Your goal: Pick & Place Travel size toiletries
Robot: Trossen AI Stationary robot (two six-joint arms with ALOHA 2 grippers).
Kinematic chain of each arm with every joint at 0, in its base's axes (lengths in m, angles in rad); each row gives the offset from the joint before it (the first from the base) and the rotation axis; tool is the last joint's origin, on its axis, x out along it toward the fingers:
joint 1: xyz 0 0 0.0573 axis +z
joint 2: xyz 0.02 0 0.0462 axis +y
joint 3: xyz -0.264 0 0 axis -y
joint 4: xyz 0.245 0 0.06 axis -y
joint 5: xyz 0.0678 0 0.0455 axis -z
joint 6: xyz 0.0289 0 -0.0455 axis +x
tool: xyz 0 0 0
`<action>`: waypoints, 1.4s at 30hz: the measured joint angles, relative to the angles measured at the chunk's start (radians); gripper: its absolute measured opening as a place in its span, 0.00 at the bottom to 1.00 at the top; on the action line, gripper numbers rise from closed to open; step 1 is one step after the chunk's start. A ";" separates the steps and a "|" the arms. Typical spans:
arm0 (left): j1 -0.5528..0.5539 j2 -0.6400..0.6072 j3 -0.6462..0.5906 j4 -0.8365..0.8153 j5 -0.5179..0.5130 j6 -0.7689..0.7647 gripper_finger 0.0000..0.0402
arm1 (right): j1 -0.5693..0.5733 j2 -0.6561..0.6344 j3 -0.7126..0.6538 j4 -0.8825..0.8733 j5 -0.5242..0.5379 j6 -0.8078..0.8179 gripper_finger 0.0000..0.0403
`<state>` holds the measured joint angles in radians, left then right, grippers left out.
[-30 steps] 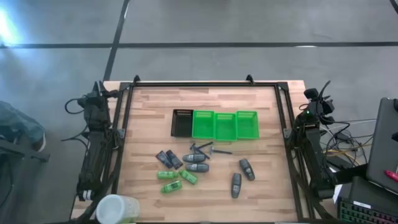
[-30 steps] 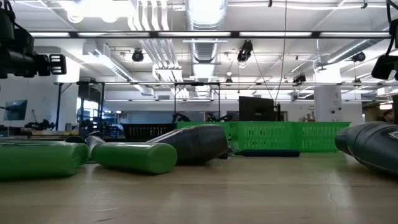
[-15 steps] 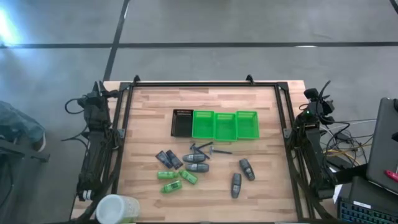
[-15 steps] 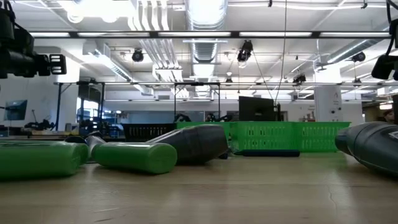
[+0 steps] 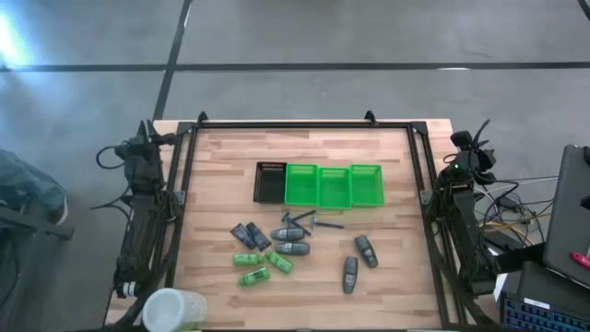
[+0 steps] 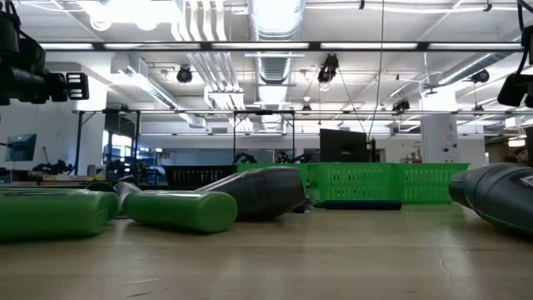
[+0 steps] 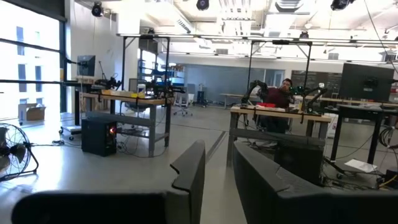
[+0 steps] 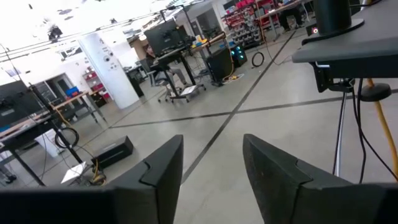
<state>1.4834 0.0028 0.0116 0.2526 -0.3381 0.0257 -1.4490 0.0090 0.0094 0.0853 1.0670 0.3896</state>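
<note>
The travel size toiletries lie loose on the wooden table near its front middle. There are grey oval bottles (image 5: 288, 234) (image 5: 366, 250), green tubes (image 5: 253, 276) (image 6: 179, 210), dark flat packets (image 5: 250, 237) and thin dark sticks (image 5: 306, 221). My left gripper (image 7: 217, 155) is parked over the table's left edge (image 5: 138, 148), pointing out into the room. Its fingers stand a little apart with nothing between them. My right gripper (image 8: 212, 146) is parked at the right edge (image 5: 472, 149), open wider and empty.
Three green trays (image 5: 333, 186) and a black slotted tray (image 5: 269, 182) stand in a row behind the toiletries. A black frame rail (image 5: 304, 124) borders the table. A pale round container (image 5: 173, 311) sits at the front left corner. Bare wood lies in front of the items.
</note>
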 joint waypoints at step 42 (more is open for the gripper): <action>0.000 0.000 0.000 0.000 0.000 0.000 0.22 | 0.126 -0.001 0.070 0.133 -1.830 0.680 0.32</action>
<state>1.4834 0.0025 0.0116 0.2524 -0.3382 0.0257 -1.3226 0.0076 0.0789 0.2182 -0.7629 1.0698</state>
